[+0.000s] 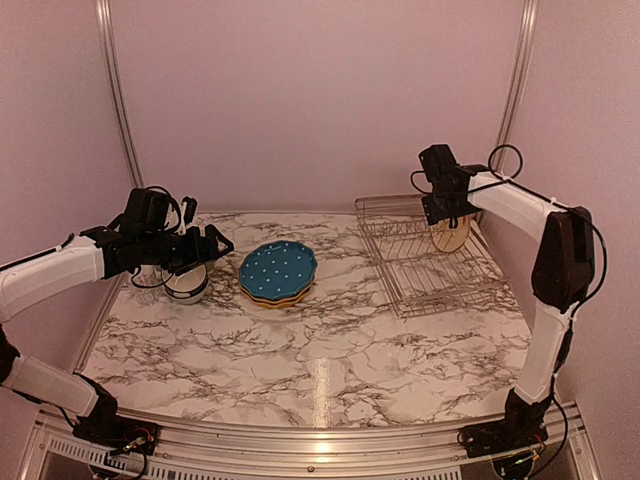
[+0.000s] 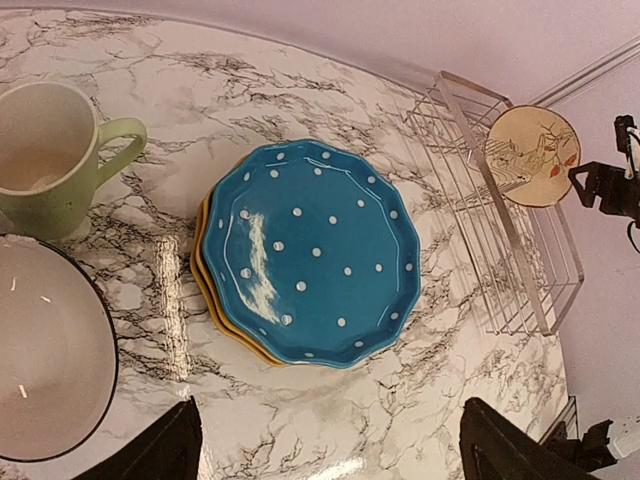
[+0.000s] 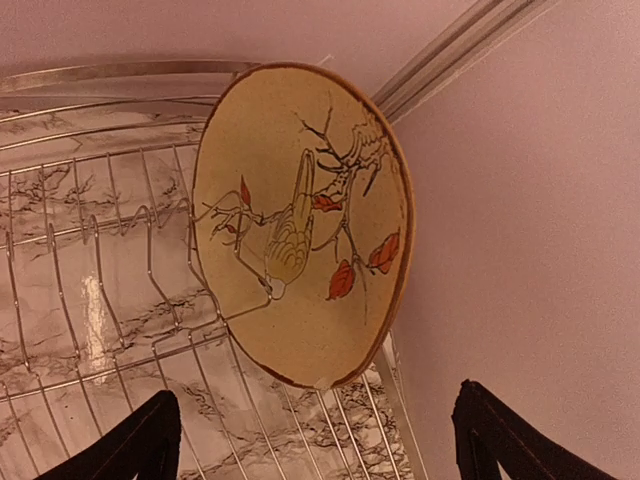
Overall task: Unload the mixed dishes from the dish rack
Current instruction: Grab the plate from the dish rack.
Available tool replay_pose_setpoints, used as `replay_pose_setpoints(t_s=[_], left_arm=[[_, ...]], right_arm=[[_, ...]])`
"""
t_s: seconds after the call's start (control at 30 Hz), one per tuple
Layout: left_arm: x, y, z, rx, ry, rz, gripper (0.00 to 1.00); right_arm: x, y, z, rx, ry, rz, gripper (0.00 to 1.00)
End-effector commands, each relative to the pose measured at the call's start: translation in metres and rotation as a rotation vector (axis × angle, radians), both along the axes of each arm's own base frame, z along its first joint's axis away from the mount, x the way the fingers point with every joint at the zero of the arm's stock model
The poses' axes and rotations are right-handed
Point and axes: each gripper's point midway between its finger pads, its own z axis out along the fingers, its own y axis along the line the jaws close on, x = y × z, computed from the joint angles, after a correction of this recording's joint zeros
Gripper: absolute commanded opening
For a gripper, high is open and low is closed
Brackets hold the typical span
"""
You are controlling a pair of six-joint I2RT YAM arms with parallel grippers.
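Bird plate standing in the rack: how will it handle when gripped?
The plate looks like stiff ceramic with a smooth face, so it is probably slick and chip-prone. It stands on edge in the rack, so a sideways nudge could roll or tip it.

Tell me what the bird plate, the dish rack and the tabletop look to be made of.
Bird plate: probably glazed ceramic, cream with a painted bird and red leaves, darker rim, soft sheen. Dish rack: thin silver metal wire, shiny. Table: glossy marble-look top, white with dark veins, mirroring the lights; real stone or laminate cannot be told.
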Motion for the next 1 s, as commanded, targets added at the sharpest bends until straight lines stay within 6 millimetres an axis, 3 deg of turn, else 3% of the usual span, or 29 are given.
replay_pose_setpoints(t_s=[0.0,0.17,0.5,0.63,0.83,0.97], left_arm=[[0.006,-0.005,0.005,0.001,-0.01,-0.015,0.92],[0.001,-0.002,0.002,0.003,-0.007,-0.008,0.92],[0.0,0.005,0.01,0.027,-0.027,0.01,0.92],[0.001,0.001,0.007,0.022,-0.013,-0.004,0.92],[0.001,0.003,0.007,0.025,-0.015,0.005,0.92],[0.001,0.002,0.011,0.026,-0.021,0.003,0.92]], right_arm=[[0.003,-0.04,0.03,-0.095,-0.066,-0.114,0.91],[0.025,-0.058,0.021,-0.019,-0.075,-0.115,0.89],[0.065,-0.08,0.001,0.069,-0.082,-0.12,0.71],[0.072,-0.077,-0.007,0.111,-0.077,-0.107,0.63],[0.074,-0.08,-0.016,0.129,-0.071,-0.116,0.42],[0.074,-0.08,-0.015,0.139,-0.077,-0.118,0.32]])
